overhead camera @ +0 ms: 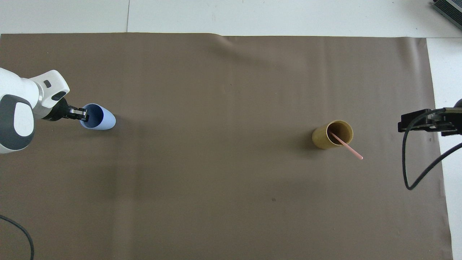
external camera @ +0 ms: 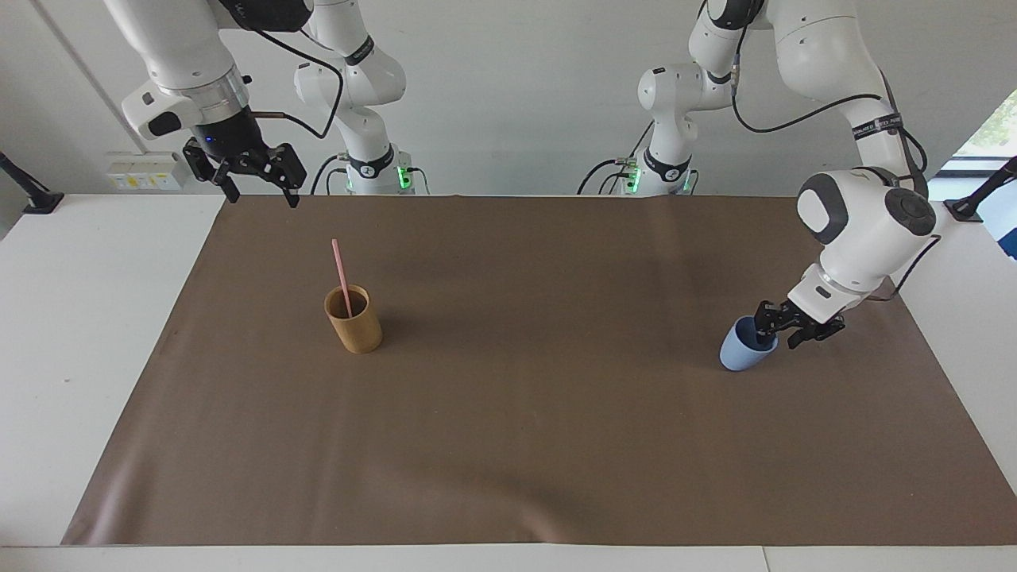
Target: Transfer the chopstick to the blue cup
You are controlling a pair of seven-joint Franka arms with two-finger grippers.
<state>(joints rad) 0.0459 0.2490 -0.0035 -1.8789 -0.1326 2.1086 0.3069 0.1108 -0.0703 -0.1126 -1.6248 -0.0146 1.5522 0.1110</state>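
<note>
The pale-pink chopstick (external camera: 342, 269) (overhead camera: 347, 146) stands slanted in the tan cup (external camera: 355, 324) (overhead camera: 325, 137) on the brown mat, toward the right arm's end. The light-blue cup (external camera: 739, 351) (overhead camera: 103, 118) stands upright toward the left arm's end. My left gripper (external camera: 767, 325) (overhead camera: 84, 113) is low at this blue cup, its fingers shut on the cup's rim on the side toward the table's end. My right gripper (external camera: 254, 181) (overhead camera: 401, 126) hangs open and empty high over the mat's edge at the right arm's end, well apart from the tan cup.
A brown mat (external camera: 524, 413) (overhead camera: 223, 202) covers most of the white table. A black cable (overhead camera: 415, 169) loops down from the right arm over the mat's edge. White wall sockets (external camera: 143, 169) sit at the table's corner near the right arm.
</note>
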